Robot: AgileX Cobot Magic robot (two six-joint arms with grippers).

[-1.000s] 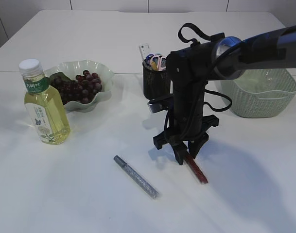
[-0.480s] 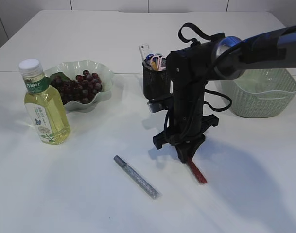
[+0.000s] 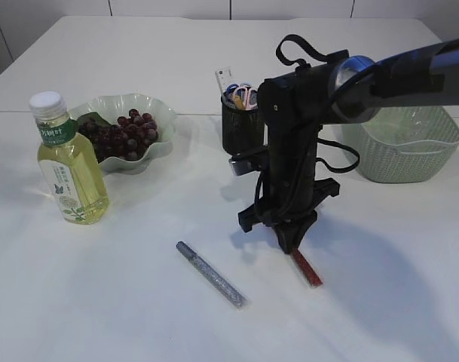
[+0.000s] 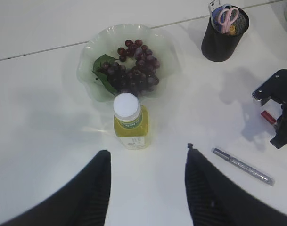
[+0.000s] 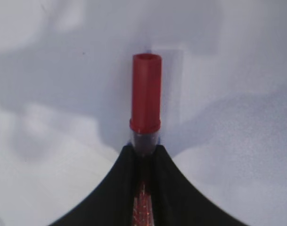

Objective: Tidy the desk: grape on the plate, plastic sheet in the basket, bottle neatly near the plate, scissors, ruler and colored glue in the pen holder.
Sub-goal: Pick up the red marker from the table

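Exterior view: the right gripper (image 3: 292, 240) stands straight down on the white table (image 3: 101, 302), and its jaws, spread a second ago on either side of the red glitter glue pen (image 3: 307, 268), have now come together around the pen's upper end. The lower end of the pen still lies on the table, pointing toward the camera. A second, silver glitter glue pen (image 3: 211, 274) lies loose just to the left. The black mesh pen holder (image 3: 240, 124) behind the arm already carries the pink-handled scissors (image 3: 246, 93) and the clear ruler (image 3: 224, 78). The purple grapes (image 3: 127, 134) sit in the pale green wavy plate (image 3: 116, 105), with the yellow-green drink bottle with a white cap (image 3: 67, 162) just in front of it. The green woven basket (image 3: 406, 147) stands at the far right.

Left wrist view: the left gripper (image 4: 145, 188) hangs high above the bottle with its 2 fingers (image 4: 94, 188) apart, holding nothing.

Right wrist view: the black fingertips (image 5: 127, 188) pinch the pen's clear barrel just behind its red cap, which juts out ahead of them.

I judge the grasp just completed, so the lift toward the holder comes next, with the silver pen left to do.
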